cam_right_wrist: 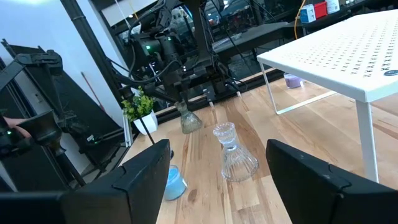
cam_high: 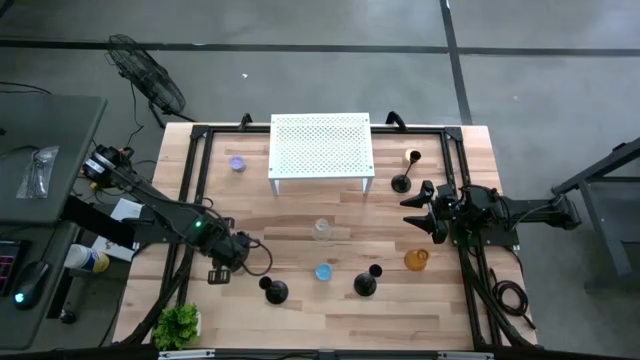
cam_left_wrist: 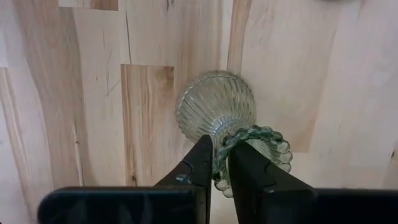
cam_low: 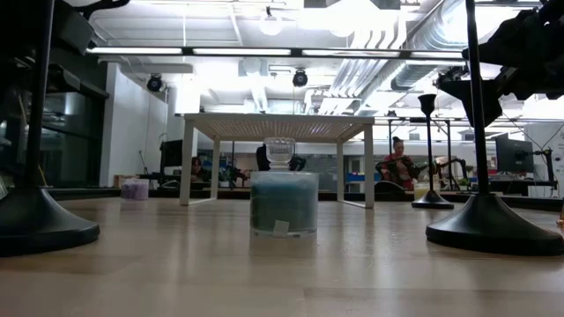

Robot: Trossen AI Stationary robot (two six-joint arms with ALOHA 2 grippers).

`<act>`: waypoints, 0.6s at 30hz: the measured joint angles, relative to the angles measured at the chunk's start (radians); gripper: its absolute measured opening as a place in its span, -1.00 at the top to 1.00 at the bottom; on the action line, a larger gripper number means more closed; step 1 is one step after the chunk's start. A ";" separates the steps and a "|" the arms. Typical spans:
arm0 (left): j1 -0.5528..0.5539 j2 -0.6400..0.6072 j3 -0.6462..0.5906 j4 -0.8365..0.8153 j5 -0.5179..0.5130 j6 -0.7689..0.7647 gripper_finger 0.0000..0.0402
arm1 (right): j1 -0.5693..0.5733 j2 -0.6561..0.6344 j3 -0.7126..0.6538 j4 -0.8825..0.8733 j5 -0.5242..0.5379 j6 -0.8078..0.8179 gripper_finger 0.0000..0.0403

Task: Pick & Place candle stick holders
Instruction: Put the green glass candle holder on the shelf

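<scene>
My left gripper (cam_high: 240, 250) stands at the near left of the table, pointing down, shut on a greenish ribbed glass holder (cam_left_wrist: 214, 109); the right wrist view shows this holder (cam_right_wrist: 188, 120) under the gripper. Three black holders stand on their round bases (cam_high: 275, 291) (cam_high: 366, 283) (cam_high: 402, 183). A clear glass holder (cam_high: 321, 229), a blue cup (cam_high: 323, 271), an amber cup (cam_high: 416, 259) and a purple cup (cam_high: 237, 163) stand on the wood. My right gripper (cam_high: 432, 212) waits open at the right edge, level, touching nothing. My left gripper pinches the greenish holder's beaded top rim (cam_left_wrist: 231, 140) between its two fingers, one finger (cam_left_wrist: 249, 168) inside the cup and the other outside. The fingers come from above, pointing down. The holder is upright, ribbed base (cam_left_wrist: 211, 102) down at the table.
A white perforated stand (cam_high: 321, 150) occupies the far middle. A small green plant (cam_high: 178, 323) sits at the near left corner. A black frame (cam_high: 195, 180) runs along the table's sides. Bare wood lies between the stand and the cups.
</scene>
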 joint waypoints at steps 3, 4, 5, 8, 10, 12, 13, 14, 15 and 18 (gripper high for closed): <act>0.000 0.000 0.000 -0.002 0.002 -0.014 0.87 | 0.000 0.000 0.000 0.000 0.000 0.000 -0.29; 0.000 0.000 -0.001 -0.003 0.004 -0.020 0.87 | 0.000 0.000 0.000 0.000 0.000 0.000 -0.29; 0.000 -0.002 -0.001 -0.003 0.008 -0.021 0.87 | 0.000 0.000 0.000 0.000 0.000 0.000 -0.29; 0.001 -0.007 -0.002 -0.003 0.031 -0.049 0.87 | 0.000 0.000 0.000 0.000 0.000 0.000 -0.29; 0.001 -0.016 -0.002 -0.004 0.050 -0.076 0.88 | 0.000 0.000 0.000 0.000 0.000 0.000 -0.29; 0.001 -0.025 -0.003 -0.004 0.077 -0.115 0.88 | 0.000 0.000 0.000 0.000 0.000 0.000 -0.29; 0.000 -0.031 -0.004 -0.006 0.086 -0.140 0.88 | 0.000 0.000 0.000 0.000 0.000 0.000 -0.29; 0.000 -0.037 -0.004 -0.010 0.093 -0.165 0.89 | 0.000 0.000 0.000 0.000 0.000 0.000 -0.29; 0.000 -0.042 -0.004 -0.014 0.097 -0.189 0.90 | 0.000 0.000 0.000 0.000 0.000 0.000 -0.29; 0.000 -0.053 0.005 -0.028 0.099 -0.255 0.90 | 0.000 0.000 0.000 0.000 0.000 0.000 -0.29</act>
